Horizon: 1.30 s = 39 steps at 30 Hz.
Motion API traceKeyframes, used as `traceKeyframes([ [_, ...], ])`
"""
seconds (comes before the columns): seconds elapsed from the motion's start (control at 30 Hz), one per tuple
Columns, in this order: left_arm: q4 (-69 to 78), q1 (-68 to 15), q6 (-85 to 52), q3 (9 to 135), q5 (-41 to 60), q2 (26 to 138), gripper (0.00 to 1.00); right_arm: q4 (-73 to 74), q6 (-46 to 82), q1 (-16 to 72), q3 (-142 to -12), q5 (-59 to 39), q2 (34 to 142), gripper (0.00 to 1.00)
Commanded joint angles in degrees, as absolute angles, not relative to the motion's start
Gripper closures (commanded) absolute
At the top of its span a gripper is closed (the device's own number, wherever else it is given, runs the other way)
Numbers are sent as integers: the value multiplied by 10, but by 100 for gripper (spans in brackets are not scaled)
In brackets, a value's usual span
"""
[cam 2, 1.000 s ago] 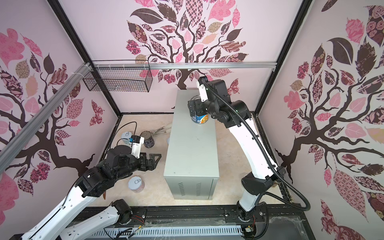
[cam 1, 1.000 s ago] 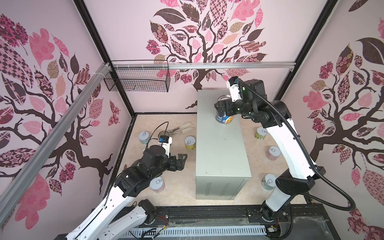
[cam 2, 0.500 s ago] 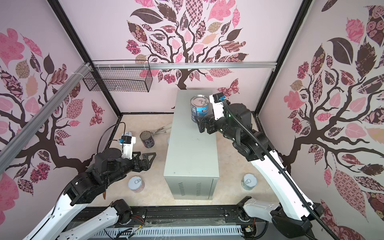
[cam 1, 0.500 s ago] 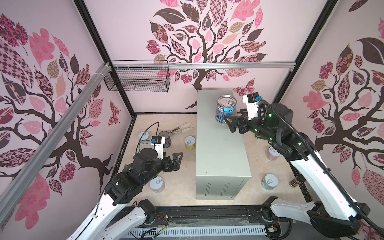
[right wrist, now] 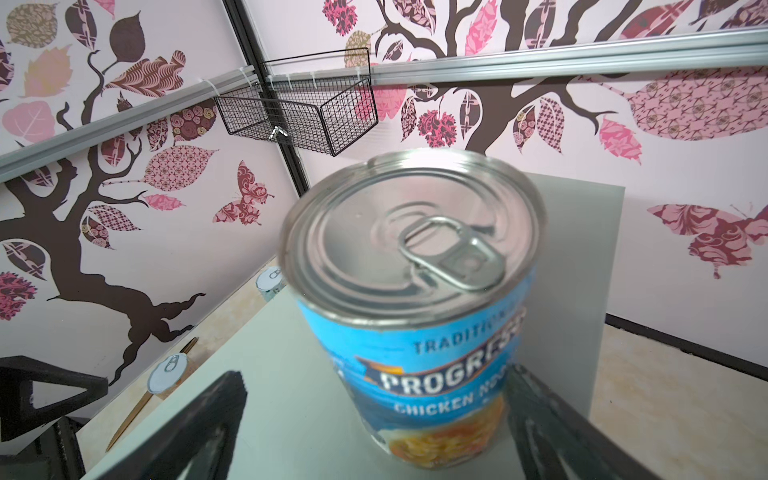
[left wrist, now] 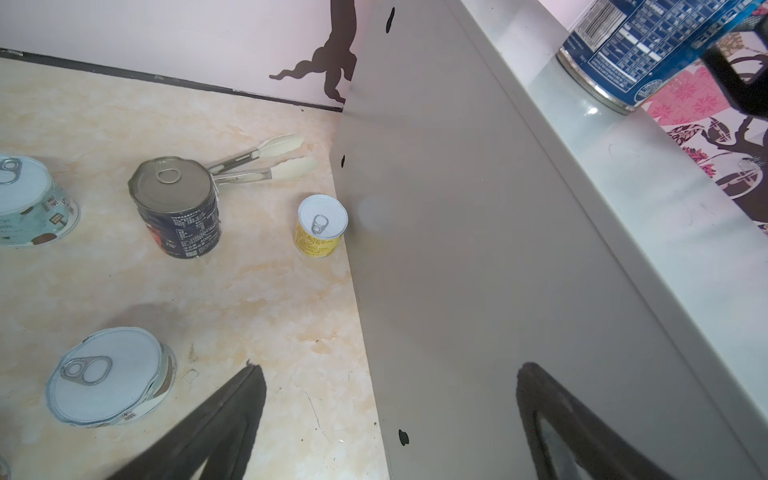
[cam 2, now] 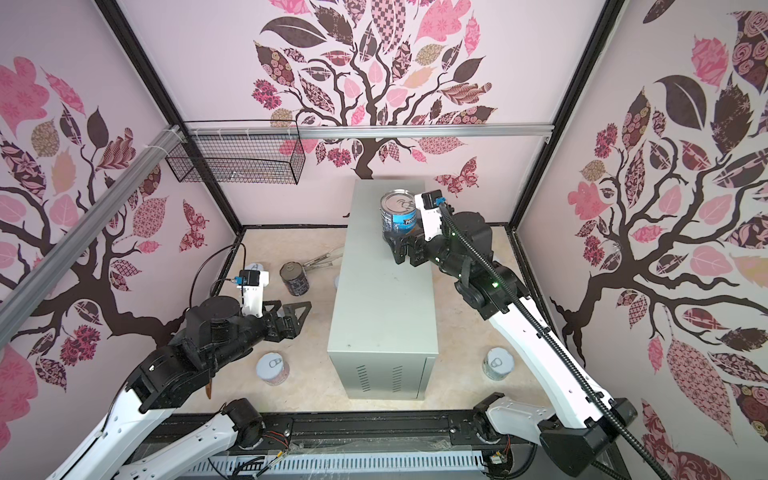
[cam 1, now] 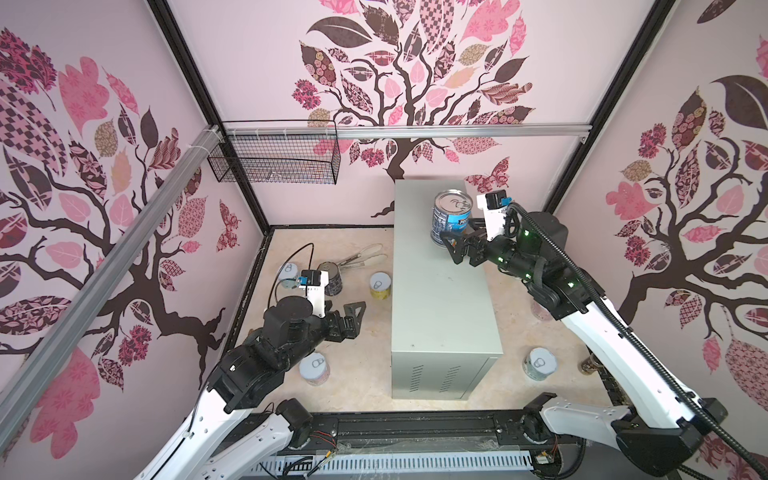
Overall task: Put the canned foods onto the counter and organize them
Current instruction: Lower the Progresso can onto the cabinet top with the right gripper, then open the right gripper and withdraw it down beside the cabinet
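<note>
My left tool (cam 1: 356, 318), jaws spread and empty, hovers above the floor (cam 1: 365, 374) near a short can (cam 1: 314, 368), likely the next pick. The counter (cam 1: 440, 299) carries only the blue can (cam 1: 451, 216), upright at its far end, probably to save room. My right tool (cam 1: 452, 249) gapes beside it, gripping nothing. The left wrist view shows how close the yellow can (left wrist: 321, 226) sits to the counter wall.

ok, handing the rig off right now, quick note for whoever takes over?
Left gripper: open, empty, over the floor left of the counter.
Right gripper: open, jaws by the blue can, no grip.
Done: blue can upright on the counter, far end.
Left to do: navy can beside the tongs, yellow can close to the counter's side, teal-label can and pale-lid can on the left floor, short can on the right floor. More may hide behind the right arm.
</note>
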State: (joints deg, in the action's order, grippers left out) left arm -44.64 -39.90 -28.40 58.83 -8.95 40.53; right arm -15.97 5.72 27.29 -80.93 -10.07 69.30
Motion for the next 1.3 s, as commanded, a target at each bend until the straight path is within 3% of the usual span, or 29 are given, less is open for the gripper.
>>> traceKeyframes([
  [0.0,-421,-400,-272,587,-92,410,2,-117,65,258,-812,-130,714,1],
  [0.63,-393,-400,-226,607,-97,445,2,-64,50,252,-860,-118,818,17],
  [1.27,-374,-392,-203,612,-110,483,2,-59,39,186,-937,-65,923,16],
])
